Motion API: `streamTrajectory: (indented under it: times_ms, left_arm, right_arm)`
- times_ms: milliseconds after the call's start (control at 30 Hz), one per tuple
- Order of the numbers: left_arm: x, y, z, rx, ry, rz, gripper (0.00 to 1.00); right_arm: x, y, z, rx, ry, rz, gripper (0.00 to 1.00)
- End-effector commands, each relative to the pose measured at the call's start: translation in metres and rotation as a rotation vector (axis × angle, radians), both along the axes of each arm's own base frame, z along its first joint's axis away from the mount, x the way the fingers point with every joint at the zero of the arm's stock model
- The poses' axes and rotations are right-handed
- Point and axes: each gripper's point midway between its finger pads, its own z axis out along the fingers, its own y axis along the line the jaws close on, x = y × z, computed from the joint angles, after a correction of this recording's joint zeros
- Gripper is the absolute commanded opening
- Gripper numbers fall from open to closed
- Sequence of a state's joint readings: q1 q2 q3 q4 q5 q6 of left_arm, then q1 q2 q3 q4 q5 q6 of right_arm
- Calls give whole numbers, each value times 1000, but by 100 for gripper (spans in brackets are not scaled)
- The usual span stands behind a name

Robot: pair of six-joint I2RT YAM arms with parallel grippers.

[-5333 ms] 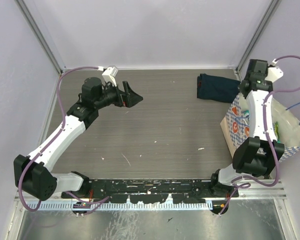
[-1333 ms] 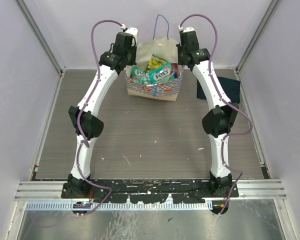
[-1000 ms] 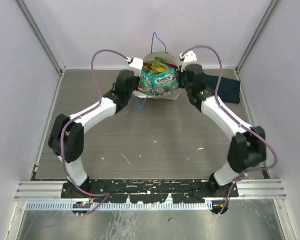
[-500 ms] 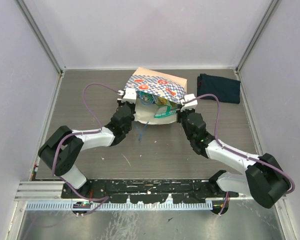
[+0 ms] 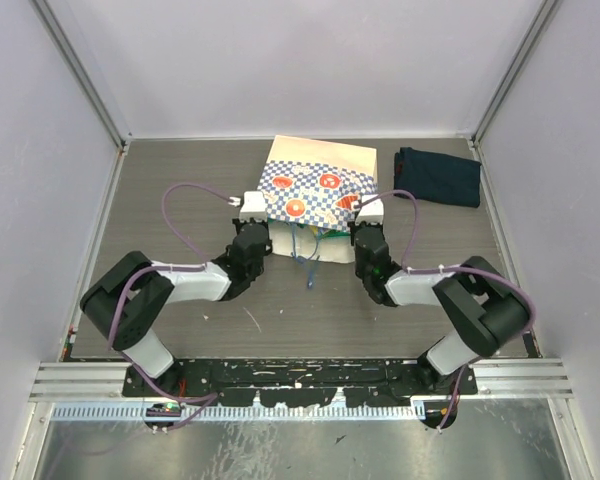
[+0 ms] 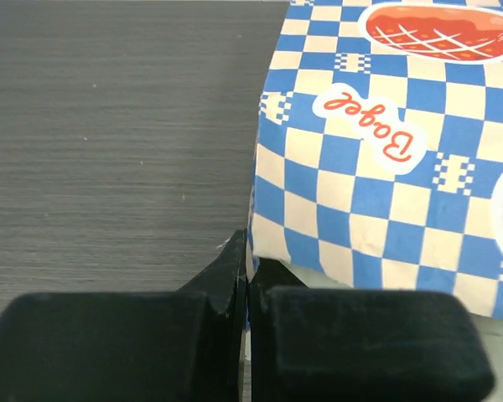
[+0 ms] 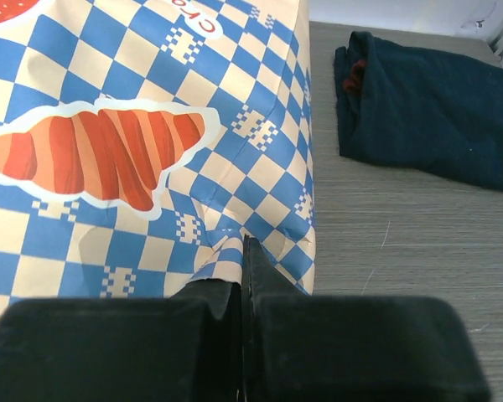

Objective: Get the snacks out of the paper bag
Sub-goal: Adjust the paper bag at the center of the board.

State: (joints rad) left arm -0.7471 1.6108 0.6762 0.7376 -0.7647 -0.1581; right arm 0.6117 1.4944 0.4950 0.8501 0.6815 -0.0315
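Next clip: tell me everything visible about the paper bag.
The paper bag is cream paper with a blue-white checkered band bearing orange-red pastry pictures and the word "Bagel". It sits tipped over on the table, mouth toward the arms, with a thin blue cord hanging out. The left gripper and right gripper are each clamped shut on a mouth-side corner.

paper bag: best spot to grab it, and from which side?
Pinch the two near corners of the paper bag, coming in low from the arms' side. It lies tipped over with its cords trailing toward the arms, and the paper edge there is thin enough to pinch. The left claw and right claw are shut on those corners.
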Motion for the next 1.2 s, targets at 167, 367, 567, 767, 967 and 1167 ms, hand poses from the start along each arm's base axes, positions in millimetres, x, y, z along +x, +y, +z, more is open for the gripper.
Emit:
streamTrajectory:
  times_ms: [167, 367, 567, 767, 967, 1167]
  left_arm:
    - [46, -57, -15, -69, 10, -42, 0]
    - [80, -98, -6, -61, -29, -96, 0]
    - [84, -107, 15, -14, -20, -142, 8]
    - [42, -89, 8, 31, 127, -224, 95]
    - [-16, -73, -2, -5, 251, -355, 98]
    - [-66, -79, -13, -83, 345, -540, 98]
  right_arm:
    - [73, -17, 19, 42, -111, -72, 0]
    - [124, -22, 23, 80, -71, 2, 0]
    - [133, -2, 48, 74, -38, 124, 14]
    - [83, 11, 55, 273, 59, 205, 66]
    - [20, -25, 43, 560, 70, 4, 91]
    - [-33, -23, 22, 856, 115, -46, 93]
